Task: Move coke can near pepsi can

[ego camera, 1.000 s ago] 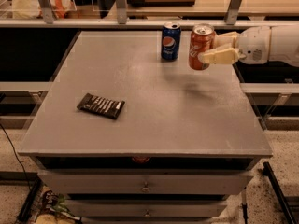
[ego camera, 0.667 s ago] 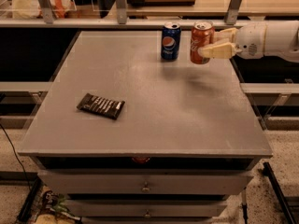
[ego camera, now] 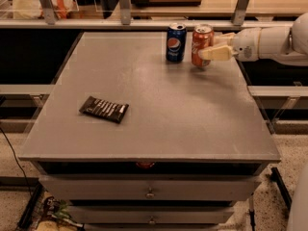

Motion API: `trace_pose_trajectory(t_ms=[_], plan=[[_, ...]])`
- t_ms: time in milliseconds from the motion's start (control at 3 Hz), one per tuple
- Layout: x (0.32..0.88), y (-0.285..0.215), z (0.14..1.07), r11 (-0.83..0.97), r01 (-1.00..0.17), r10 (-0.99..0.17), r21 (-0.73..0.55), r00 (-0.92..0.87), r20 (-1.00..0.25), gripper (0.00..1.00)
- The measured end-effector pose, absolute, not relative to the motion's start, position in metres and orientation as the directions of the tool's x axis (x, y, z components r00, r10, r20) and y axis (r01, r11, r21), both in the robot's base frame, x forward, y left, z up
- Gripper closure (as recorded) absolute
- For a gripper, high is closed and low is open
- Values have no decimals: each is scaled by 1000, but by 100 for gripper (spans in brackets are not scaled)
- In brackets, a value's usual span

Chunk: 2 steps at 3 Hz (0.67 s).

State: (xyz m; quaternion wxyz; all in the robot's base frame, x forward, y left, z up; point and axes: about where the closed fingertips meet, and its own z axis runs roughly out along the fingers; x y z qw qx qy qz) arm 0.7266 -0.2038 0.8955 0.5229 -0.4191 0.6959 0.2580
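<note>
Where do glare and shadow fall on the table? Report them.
Camera view: a dull overhead sheen lies across the middle of the table; a small dark shadow sits under the coke can, which the gripper holds at the back right beside the pepsi can; the drawers below are in deep shade.

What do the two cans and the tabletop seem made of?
The coke can: apparently thin aluminium, glossy red print, bare silver top. The pepsi can: likewise, blue print. The table: matte grey, perhaps laminate or painted metal; only a dull sheen. The gripper, at the table's far right, holds the coke can.
</note>
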Motion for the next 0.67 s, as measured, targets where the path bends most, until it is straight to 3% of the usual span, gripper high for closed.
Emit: trace_pose_trajectory(t_ms=[667], plan=[[748, -190, 876, 495, -868, -287, -49, -110, -952, 100]])
